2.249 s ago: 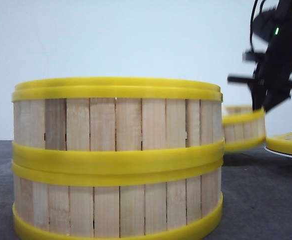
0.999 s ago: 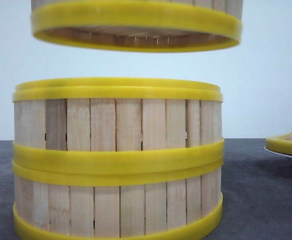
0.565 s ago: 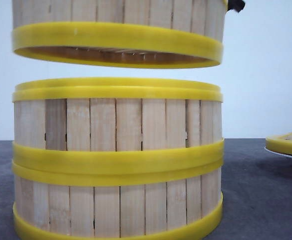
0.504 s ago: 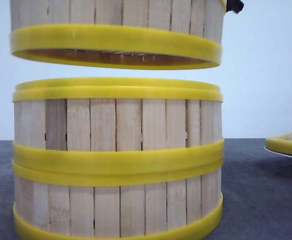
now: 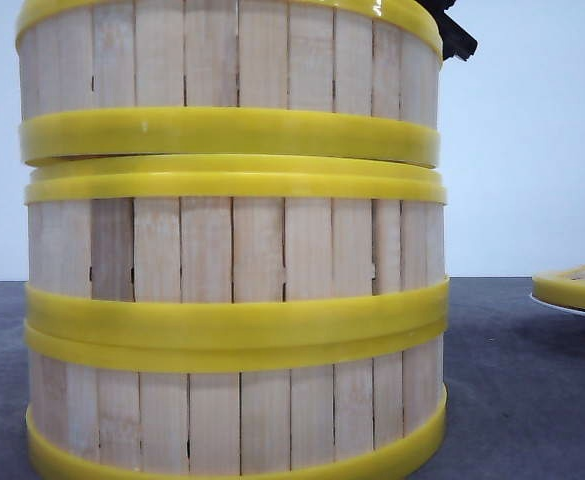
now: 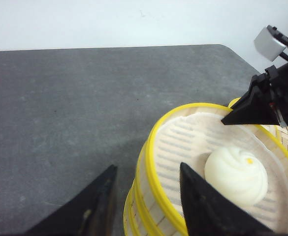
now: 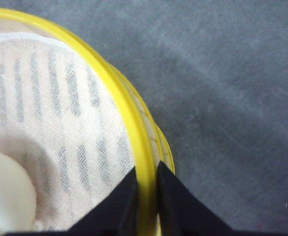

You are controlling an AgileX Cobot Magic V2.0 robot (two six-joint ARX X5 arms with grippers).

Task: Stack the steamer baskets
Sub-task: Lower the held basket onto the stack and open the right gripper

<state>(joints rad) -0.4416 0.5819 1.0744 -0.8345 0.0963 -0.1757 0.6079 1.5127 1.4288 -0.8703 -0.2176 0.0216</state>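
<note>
Bun (image 6: 236,176) inside top steamer basket (image 5: 228,85)

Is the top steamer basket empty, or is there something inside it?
Not empty. The top steamer basket holds one white bun lying on its pale liner, seen in the left wrist view.

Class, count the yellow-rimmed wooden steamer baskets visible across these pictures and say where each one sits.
3: bottom basket on the table, middle basket on it, top basket just above, held by the right gripper. Others may be hidden behind.
</note>
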